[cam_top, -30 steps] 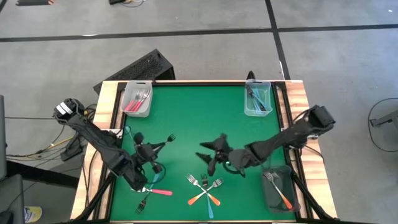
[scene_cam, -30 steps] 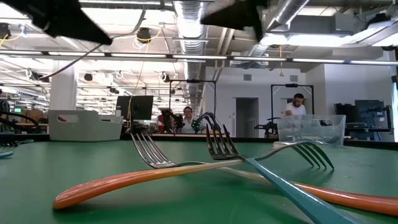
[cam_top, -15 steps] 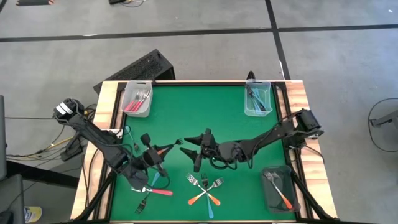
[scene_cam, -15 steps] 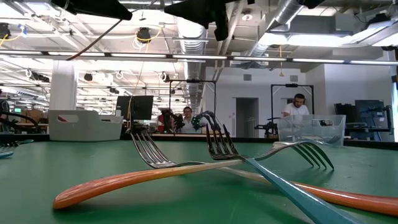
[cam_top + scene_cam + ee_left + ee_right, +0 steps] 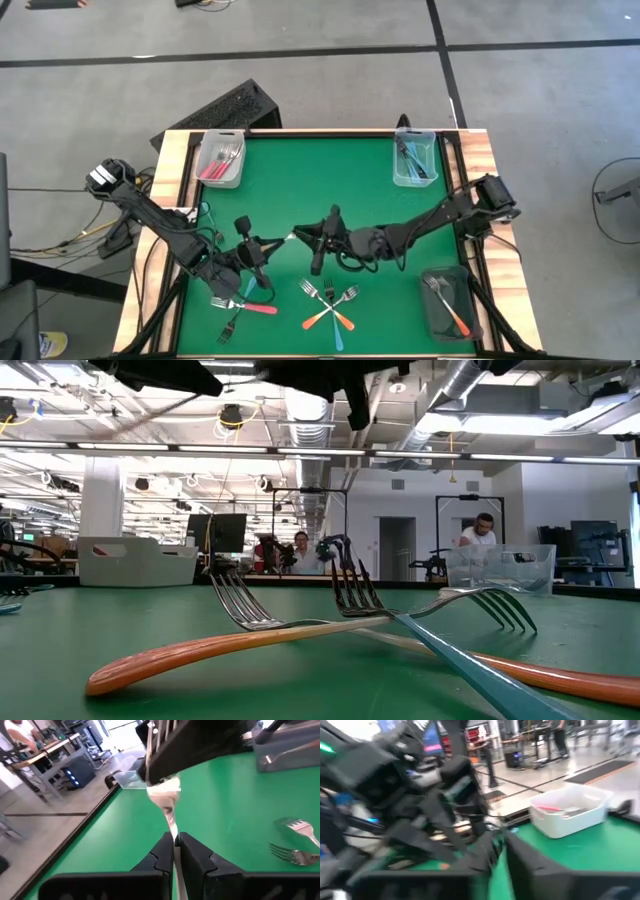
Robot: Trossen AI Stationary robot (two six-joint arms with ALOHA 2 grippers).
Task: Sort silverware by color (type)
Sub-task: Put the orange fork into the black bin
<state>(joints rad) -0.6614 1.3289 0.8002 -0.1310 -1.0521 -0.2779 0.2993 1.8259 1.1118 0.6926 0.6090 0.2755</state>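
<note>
Right now both hands meet above the middle of the green worktop (image 5: 330,185). Left hand (image 5: 262,244) is clamped tight on a fork (image 5: 283,238), handle pinched between its fingers (image 5: 165,855), tines pointing across at the right hand (image 5: 316,234). Right hand's fingers are drawn in around the tine end of that same fork, though whether they truly grip it I cannot tell. Down front, three forks (image 5: 330,305) lie crossed in a heap, orange and blue handles touching. A pink-red fork (image 5: 248,307) lies by the left arm, with a dark one (image 5: 228,327) just beside it. Sorted forks sit in the far-left bin (image 5: 220,160), the far-right bin (image 5: 414,157), and the dark bin (image 5: 446,303) at near right.
</note>
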